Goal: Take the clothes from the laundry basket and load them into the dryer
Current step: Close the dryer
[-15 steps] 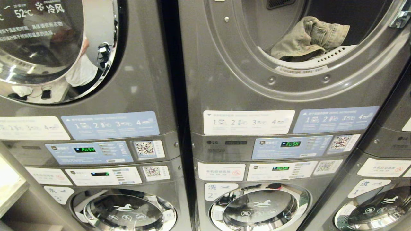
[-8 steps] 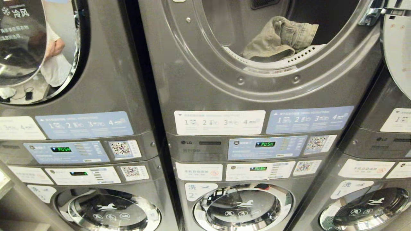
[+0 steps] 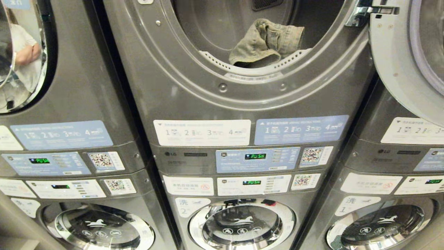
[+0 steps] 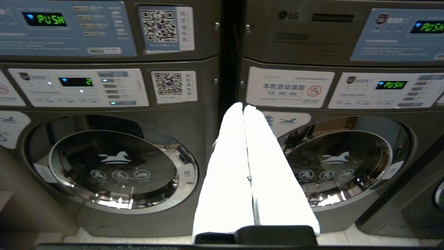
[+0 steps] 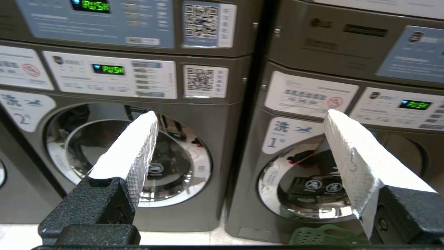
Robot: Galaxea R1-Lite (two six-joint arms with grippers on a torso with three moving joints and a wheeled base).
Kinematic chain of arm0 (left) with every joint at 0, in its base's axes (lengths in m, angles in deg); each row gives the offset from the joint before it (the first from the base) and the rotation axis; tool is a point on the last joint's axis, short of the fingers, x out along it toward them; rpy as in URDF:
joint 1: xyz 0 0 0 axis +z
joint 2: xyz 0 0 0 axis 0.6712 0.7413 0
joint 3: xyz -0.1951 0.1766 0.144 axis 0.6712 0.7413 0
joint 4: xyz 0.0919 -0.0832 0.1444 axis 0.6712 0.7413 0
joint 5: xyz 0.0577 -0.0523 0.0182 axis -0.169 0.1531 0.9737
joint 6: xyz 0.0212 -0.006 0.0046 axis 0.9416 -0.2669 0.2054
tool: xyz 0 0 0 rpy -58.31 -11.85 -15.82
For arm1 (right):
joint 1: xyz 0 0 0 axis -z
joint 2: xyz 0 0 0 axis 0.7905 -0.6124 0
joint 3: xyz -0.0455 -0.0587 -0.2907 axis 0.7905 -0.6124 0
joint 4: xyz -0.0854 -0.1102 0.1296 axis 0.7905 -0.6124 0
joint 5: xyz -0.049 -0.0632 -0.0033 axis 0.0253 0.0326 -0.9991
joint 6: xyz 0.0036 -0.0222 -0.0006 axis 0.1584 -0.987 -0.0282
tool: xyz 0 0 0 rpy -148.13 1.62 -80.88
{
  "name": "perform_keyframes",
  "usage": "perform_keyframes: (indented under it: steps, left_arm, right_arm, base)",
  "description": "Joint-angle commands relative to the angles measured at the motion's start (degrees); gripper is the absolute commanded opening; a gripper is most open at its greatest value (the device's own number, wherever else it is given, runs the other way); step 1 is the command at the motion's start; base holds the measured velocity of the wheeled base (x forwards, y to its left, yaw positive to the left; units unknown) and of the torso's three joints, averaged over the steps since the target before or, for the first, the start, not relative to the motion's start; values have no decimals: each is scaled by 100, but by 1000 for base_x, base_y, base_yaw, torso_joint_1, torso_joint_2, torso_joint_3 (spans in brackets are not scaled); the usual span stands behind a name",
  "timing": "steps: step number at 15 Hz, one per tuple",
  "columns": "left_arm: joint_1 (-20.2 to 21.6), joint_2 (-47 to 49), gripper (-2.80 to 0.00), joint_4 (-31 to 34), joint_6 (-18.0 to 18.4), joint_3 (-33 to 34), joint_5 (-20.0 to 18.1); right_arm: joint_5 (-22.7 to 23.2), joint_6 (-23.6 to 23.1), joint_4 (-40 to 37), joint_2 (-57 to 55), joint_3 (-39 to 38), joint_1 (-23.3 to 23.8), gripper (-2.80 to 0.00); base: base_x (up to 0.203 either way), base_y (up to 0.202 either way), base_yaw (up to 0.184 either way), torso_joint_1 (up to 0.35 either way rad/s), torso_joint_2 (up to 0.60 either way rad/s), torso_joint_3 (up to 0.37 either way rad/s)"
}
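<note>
The whole head view has slid leftward, so the robot is moving sideways to the right, not the machines. A crumpled khaki garment lies in the open grey dryer drum at twelve o'clock; the green plastic laundry basket sits low by the wide-spread, empty right gripper. The left gripper is pressed closed, empty, so I judge another fetch comes next.

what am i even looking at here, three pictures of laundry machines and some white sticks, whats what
A two-armed wheeled robot is facing stacked laundry machines. The head view, from its head camera, shows the open dryer with a khaki garment lying at the drum's front; the dryer door hangs open to the right. The other two pictures come from cameras on its wrists. The white sticks are its fingers. The left gripper is shut and holds nothing; the right gripper is wide open and empty. Both point at the lower washers. A bit of the green laundry basket shows at the floor.
</note>
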Motion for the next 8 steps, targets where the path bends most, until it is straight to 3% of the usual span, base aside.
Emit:
perform_keyframes:
  steps: [1,8]
  left_arm:
    - [-1,-2,-280,-6,0,9,3]
    - [-1,-2,-280,-11,-14,9,3]
  right_arm:
    - [2,-9,1,-7,0,-3,0]
    - [-7,-9,1,-7,0,-3,0]
  base:
    - [0,-193,2,6,4,0]
    - [0,-194,2,1,2,2]
